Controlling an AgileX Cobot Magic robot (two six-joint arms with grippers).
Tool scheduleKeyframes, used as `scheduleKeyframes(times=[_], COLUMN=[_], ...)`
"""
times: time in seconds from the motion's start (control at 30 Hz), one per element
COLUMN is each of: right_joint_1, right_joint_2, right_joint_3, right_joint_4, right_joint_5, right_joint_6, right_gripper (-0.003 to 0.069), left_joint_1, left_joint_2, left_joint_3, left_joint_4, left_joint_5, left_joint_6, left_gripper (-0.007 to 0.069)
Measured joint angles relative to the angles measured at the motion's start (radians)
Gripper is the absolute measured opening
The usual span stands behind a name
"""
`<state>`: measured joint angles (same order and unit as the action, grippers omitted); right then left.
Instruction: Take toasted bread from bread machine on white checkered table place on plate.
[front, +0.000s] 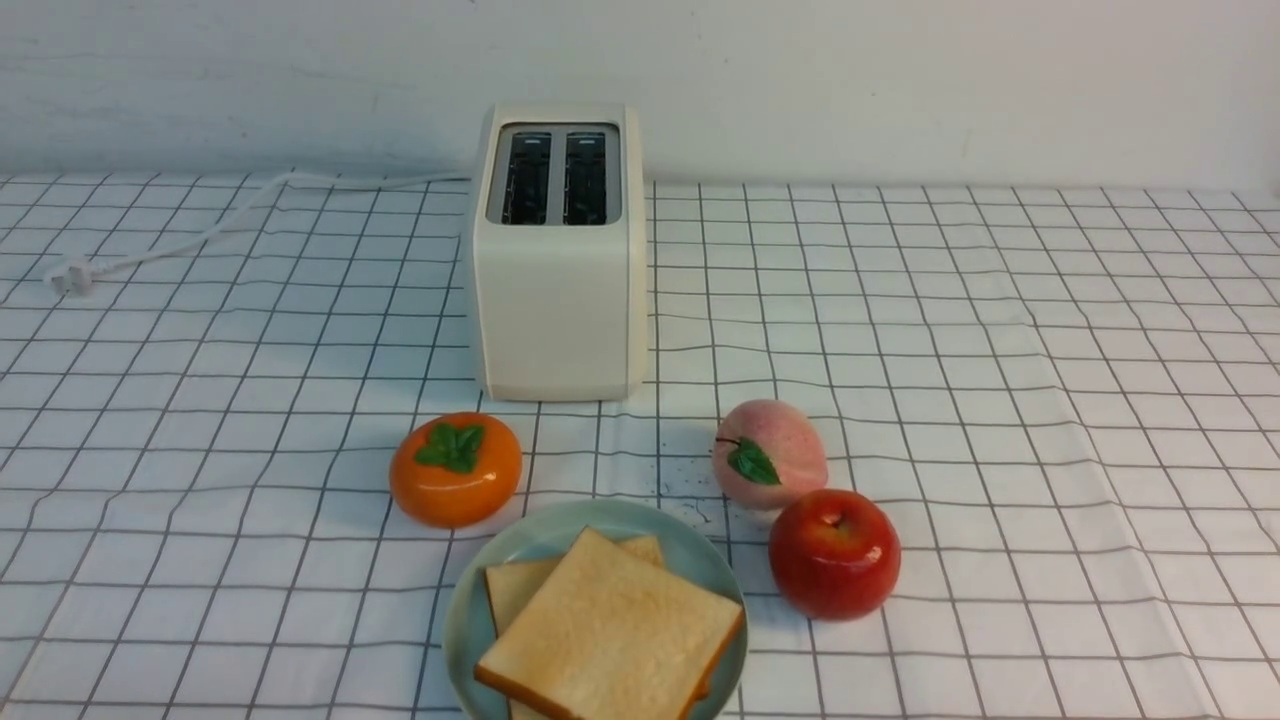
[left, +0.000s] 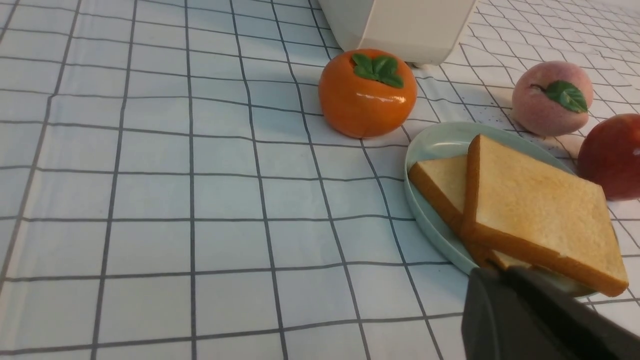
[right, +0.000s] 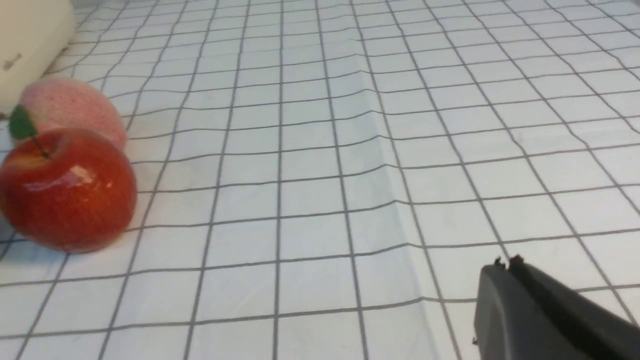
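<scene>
Two slices of toasted bread (front: 610, 635) (left: 535, 207) lie stacked askew on the mint-green plate (front: 560, 535) (left: 440, 145) at the front of the white checkered table (front: 1000, 400). Behind them stands the cream bread machine (front: 555, 290) (left: 400, 25), both dark slots showing nothing inside. Neither arm shows in the front view. In the left wrist view my left gripper (left: 500, 270) is shut and holds nothing, its tip just in front of the plate's near rim. In the right wrist view my right gripper (right: 505, 262) is shut over bare cloth, well to the right of the fruit.
An orange persimmon (front: 455, 468) (left: 367, 92) sits left of the plate. A pink peach (front: 770, 453) (right: 70, 107) and a red apple (front: 833, 553) (right: 67, 192) sit to its right. The white power cord (front: 200, 230) trails left from the bread machine.
</scene>
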<state>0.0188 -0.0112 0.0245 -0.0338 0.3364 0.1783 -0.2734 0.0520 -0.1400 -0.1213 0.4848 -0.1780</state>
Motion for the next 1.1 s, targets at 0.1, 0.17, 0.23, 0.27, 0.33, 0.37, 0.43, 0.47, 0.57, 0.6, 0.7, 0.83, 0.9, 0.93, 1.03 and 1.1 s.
scheduleKeyframes(times=[0.1, 0.17, 0.23, 0.27, 0.33, 0.37, 0.43, 0.47, 0.57, 0.6, 0.7, 0.83, 0.9, 0.93, 1.03, 1.1], right_joint_1=[0.011, 0.015, 0.015, 0.015, 0.015, 0.015, 0.015, 0.015, 0.015, 0.015, 0.015, 0.015, 0.015, 0.015, 0.015, 0.015], right_joint_2=[0.000, 0.000, 0.000, 0.000, 0.000, 0.000, 0.000, 0.000, 0.000, 0.000, 0.000, 0.000, 0.000, 0.000, 0.000, 0.000], right_joint_3=[0.000, 0.000, -0.004, -0.005, -0.006, -0.006, -0.007, -0.007, -0.008, -0.008, -0.008, -0.008, -0.008, -0.008, -0.008, -0.008], right_joint_4=[0.078, 0.124, 0.149, 0.152, 0.155, 0.157, 0.159, 0.159, 0.161, 0.161, 0.161, 0.162, 0.162, 0.162, 0.162, 0.162], right_joint_5=[0.003, 0.017, 0.035, 0.042, 0.046, 0.048, 0.051, 0.051, 0.053, 0.054, 0.054, 0.054, 0.054, 0.054, 0.054, 0.054], right_joint_6=[-0.121, -0.186, -0.211, -0.214, -0.220, -0.221, -0.221, -0.221, -0.221, -0.221, -0.221, -0.221, -0.222, -0.222, -0.222, -0.222], right_gripper=[-0.0019, -0.0019, -0.0018, -0.0018, -0.0018, -0.0017, -0.0017, -0.0016, -0.0013, -0.0011, -0.0009, -0.0010, -0.0010, -0.0010, -0.0006, -0.0003], left_joint_1=[0.000, 0.000, 0.000, 0.000, 0.000, 0.000, 0.000, 0.000, 0.000, 0.000, 0.000, 0.000, 0.000, 0.000, 0.000, 0.000], left_joint_2=[0.000, 0.000, 0.000, 0.000, 0.000, 0.000, 0.000, 0.000, 0.000, 0.000, 0.000, 0.000, 0.000, 0.000, 0.000, 0.000], left_joint_3=[0.000, 0.000, 0.000, 0.000, 0.000, 0.000, 0.000, 0.000, 0.000, 0.000, 0.000, 0.000, 0.000, 0.000, 0.000, 0.000], left_joint_4=[0.000, 0.000, 0.000, 0.000, 0.000, 0.000, 0.000, 0.000, 0.000, 0.000, 0.000, 0.000, 0.000, 0.000, 0.000, 0.002], left_joint_5=[0.000, 0.000, 0.000, 0.000, 0.000, 0.000, 0.000, 0.000, 0.000, 0.000, 0.000, 0.000, 0.000, 0.000, 0.000, 0.000], left_joint_6=[0.000, 0.000, 0.000, 0.000, 0.000, 0.000, 0.000, 0.000, 0.000, 0.000, 0.000, 0.000, 0.000, 0.000, 0.000, 0.000], left_gripper=[-0.0012, -0.0012, -0.0010, -0.0009, -0.0008, -0.0007, -0.0005, -0.0005, -0.0001, -0.0001, 0.0001, 0.0002, 0.0002, 0.0004, 0.0004, 0.0005])
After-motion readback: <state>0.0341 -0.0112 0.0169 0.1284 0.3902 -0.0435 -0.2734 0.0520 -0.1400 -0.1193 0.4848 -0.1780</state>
